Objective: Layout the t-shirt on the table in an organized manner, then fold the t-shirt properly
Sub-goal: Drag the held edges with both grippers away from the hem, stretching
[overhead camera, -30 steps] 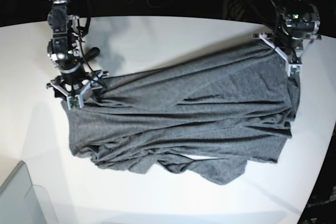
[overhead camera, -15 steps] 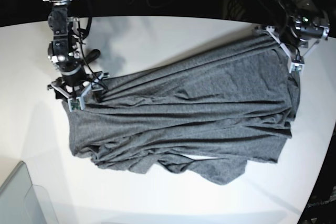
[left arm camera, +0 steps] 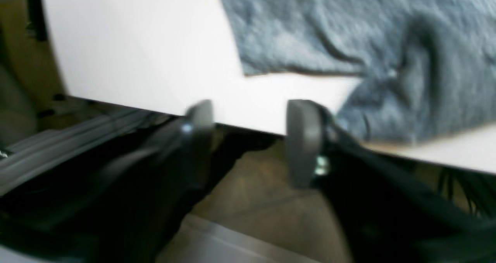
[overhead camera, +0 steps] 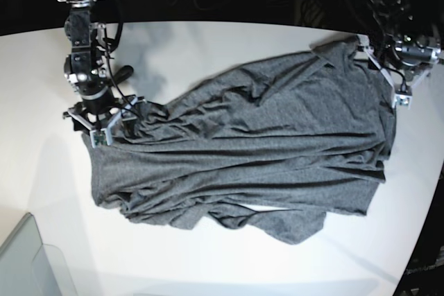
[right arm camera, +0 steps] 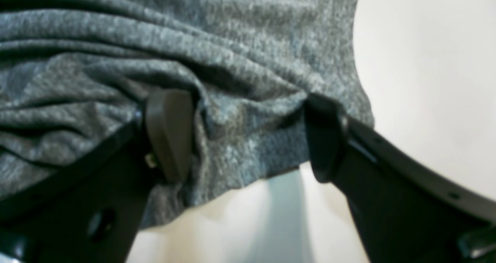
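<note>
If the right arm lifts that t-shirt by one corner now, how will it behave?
Likely floppy: the t-shirt lies in long wrinkles and bunches between the pads of the right end effector, so it should drape and trail. It looks like thin knit, probably light. On the glossy table it may slide rather than stay put, dragging folds along.

The scene is seen from above in the base view, far enough that the whole t-shirt [overhead camera: 243,150] and most of the table [overhead camera: 208,46] are included. Small parts of this cloth are shown very near, past the fingers, by both wrist views.
</note>
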